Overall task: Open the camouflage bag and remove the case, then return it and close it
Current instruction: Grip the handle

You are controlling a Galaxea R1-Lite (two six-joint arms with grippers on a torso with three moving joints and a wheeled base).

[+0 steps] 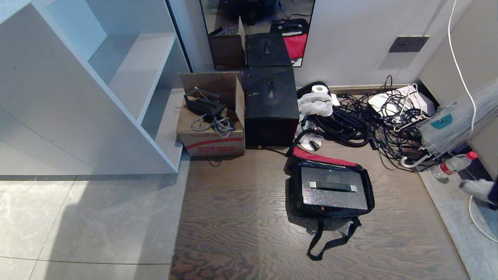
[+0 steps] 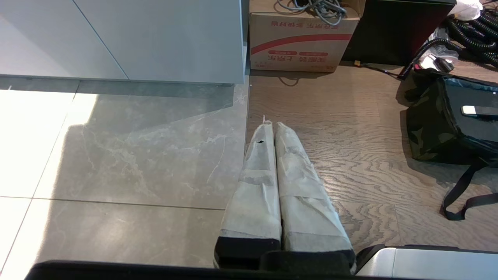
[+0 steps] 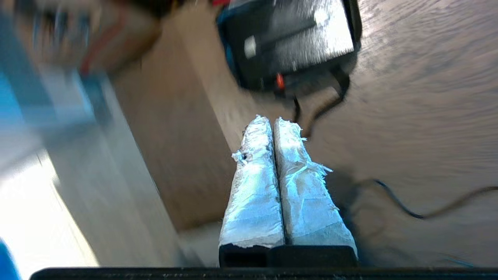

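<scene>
The camouflage bag (image 1: 330,194) is lying open on the wood floor, right of centre, its red-lined lid (image 1: 323,157) folded back on the far side. The case (image 1: 334,188) is sitting inside it, handle up. The right gripper (image 3: 272,120) is hanging over the floor near the bag with its taped fingers pressed together, holding nothing. The left gripper (image 2: 271,123), fingers likewise together, is resting low to the bag's left. A cardboard box (image 2: 301,42) is showing red printing too small to read.

Wood floor (image 1: 241,225) before me bears camouflage bag (image 1: 330,210), cardboard box (image 1: 212,136), black cube box (image 1: 271,112), cable tangle (image 1: 365,120).
</scene>
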